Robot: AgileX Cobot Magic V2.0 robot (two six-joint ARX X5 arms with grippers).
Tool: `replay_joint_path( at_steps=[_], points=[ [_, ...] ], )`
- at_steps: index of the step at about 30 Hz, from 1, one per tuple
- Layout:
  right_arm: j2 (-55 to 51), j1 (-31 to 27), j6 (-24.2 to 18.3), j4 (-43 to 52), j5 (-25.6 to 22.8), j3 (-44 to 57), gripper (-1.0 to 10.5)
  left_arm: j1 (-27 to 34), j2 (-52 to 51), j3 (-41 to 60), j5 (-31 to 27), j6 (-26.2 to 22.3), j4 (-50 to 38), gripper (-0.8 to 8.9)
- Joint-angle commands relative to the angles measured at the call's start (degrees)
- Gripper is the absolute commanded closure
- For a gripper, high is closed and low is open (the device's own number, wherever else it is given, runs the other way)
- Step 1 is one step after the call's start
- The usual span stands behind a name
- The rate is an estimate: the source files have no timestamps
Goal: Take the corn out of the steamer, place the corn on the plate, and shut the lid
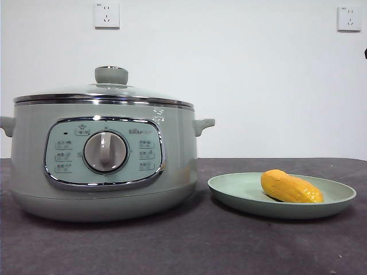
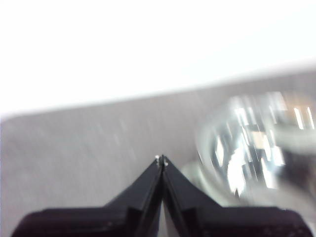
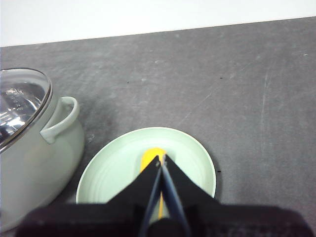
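Observation:
The sage-green steamer [image 1: 103, 163] stands on the left of the table with its glass lid [image 1: 109, 91] seated on the rim. To its right, the corn [image 1: 291, 187] lies on the pale green plate [image 1: 229, 192]. My right gripper [image 3: 161, 159] hovers high above the plate [image 3: 118, 163], shut and empty, with the corn [image 3: 150, 157] partly hidden behind its jaws. My left gripper [image 2: 161, 159] is shut and empty, held up beside the blurred lid [image 2: 247, 148]. Only a small dark tip of an arm [image 1: 365, 53] shows at the front view's right edge.
The dark grey tabletop [image 1: 189, 246] stretches in front of the pot and plate. The steamer's side handle [image 3: 61, 118] points toward the plate. A white wall with two sockets [image 1: 107, 15] stands behind.

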State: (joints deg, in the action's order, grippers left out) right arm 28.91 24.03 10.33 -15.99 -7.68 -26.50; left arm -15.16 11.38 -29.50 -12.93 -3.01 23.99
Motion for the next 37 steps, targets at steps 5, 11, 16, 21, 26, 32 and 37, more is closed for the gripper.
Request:
replay_joint_path(
  at_steps=[5, 11, 16, 21, 26, 32, 37],
  points=[
    [-0.04, 0.07, 0.57, 0.33, -0.17, 0.33, 9.5, 9.86, -3.67, 10.32, 7.34, 0.24, -7.04, 8.16],
    [-0.04, 0.07, 0.57, 0.33, -0.17, 0.33, 9.5, 12.70, -8.68, 21.11, 7.85, 3.30, -11.32, 8.16],
    [-0.04, 0.07, 0.57, 0.33, -0.20, 0.33, 9.5, 13.49, -10.14, 26.56, 8.35, 4.35, -13.25, 8.16],
    [-0.04, 0.07, 0.57, 0.33, -0.17, 0.33, 9.5, 13.75, -10.16, 28.94, 8.72, 5.01, -13.20, 8.16],
    [-0.04, 0.07, 0.57, 0.31, -0.17, 0.33, 9.5, 13.75, -11.28, 29.18, 8.87, 6.05, -13.35, 8.16],
    [-0.04, 0.07, 0.57, 0.26, -0.20, 0.33, 9.5, 13.73, -11.17, 29.18, 8.68, 6.01, -13.51, 8.16],
    [-0.04, 0.07, 0.57, 0.28, -0.17, 0.33, 9.5, 13.73, -11.17, 29.18, 8.68, 6.01, -13.51, 8.16]
  ],
)
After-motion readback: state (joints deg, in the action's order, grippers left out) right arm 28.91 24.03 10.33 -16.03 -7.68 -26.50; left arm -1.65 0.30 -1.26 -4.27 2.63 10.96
